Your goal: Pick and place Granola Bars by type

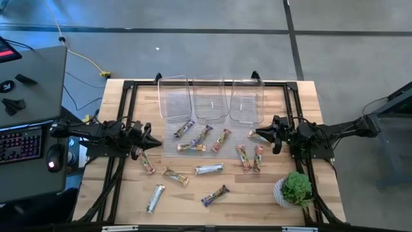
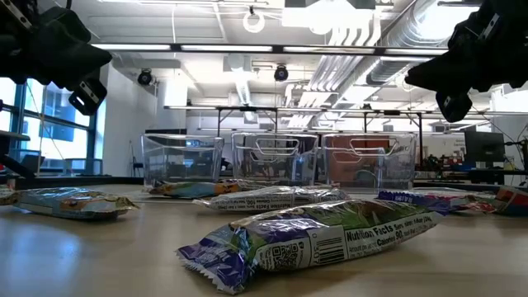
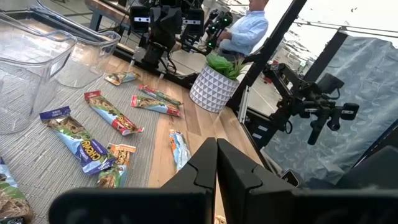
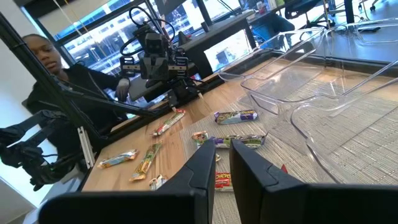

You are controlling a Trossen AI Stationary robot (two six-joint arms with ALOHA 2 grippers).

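Granola bars lie flat and scattered over the table in the high view: a blue one (image 1: 185, 129), a purple one (image 1: 203, 135), a red-orange one (image 1: 221, 140), a silver one (image 1: 209, 169), another purple one (image 1: 215, 195) and several more. My left gripper (image 1: 154, 143) hovers at the left of the spread with its fingers shut and empty (image 3: 216, 163). My right gripper (image 1: 255, 135) hovers at the right, above a small bar (image 1: 252, 133), with a narrow gap between its fingers and nothing in them (image 4: 223, 155). In the low view both grippers (image 2: 87, 91) (image 2: 454, 103) hang well above the table.
Three clear plastic bins (image 1: 174, 100) (image 1: 210, 102) (image 1: 247, 103) stand in a row on a grey mat at the far side. A potted green plant (image 1: 295, 189) sits at the near right corner. A person (image 3: 245, 28) sits beyond the table's right side, and a desk with a keyboard (image 1: 19, 145) stands to the left.
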